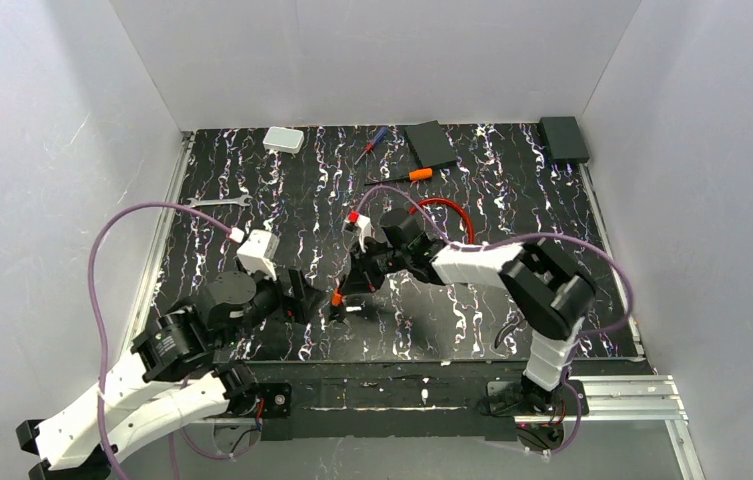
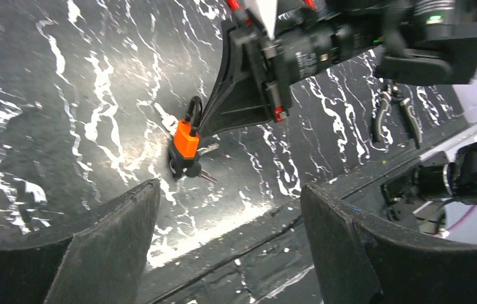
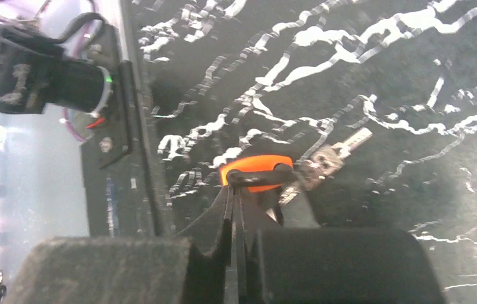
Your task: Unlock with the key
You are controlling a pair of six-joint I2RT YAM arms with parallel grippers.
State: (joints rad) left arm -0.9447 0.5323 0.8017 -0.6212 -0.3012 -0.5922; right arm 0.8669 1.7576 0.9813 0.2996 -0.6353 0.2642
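A small orange padlock [image 2: 186, 140] with a black shackle hangs from my right gripper above the black marbled table near its front edge; it also shows in the top view [image 1: 337, 297] and the right wrist view [image 3: 254, 172]. My right gripper [image 3: 234, 190] is shut, its fingertips pinching the shackle. The key [image 2: 185, 168], black-headed with short silvery bits, sits at the padlock's lower end; I cannot tell whether it is in the lock. Silvery key bits [image 3: 343, 144] show beside the padlock. My left gripper [image 2: 229, 209] is open and empty, a short way from the padlock on the near-left side.
A red cable [image 1: 447, 215] loops behind the right arm. An orange-handled screwdriver [image 1: 407, 176], a small screwdriver [image 1: 372, 143], a wrench [image 1: 217, 203], a white box [image 1: 283, 139] and two black boxes [image 1: 430, 143] lie toward the back. Pliers [image 2: 394, 114] lie right of the padlock.
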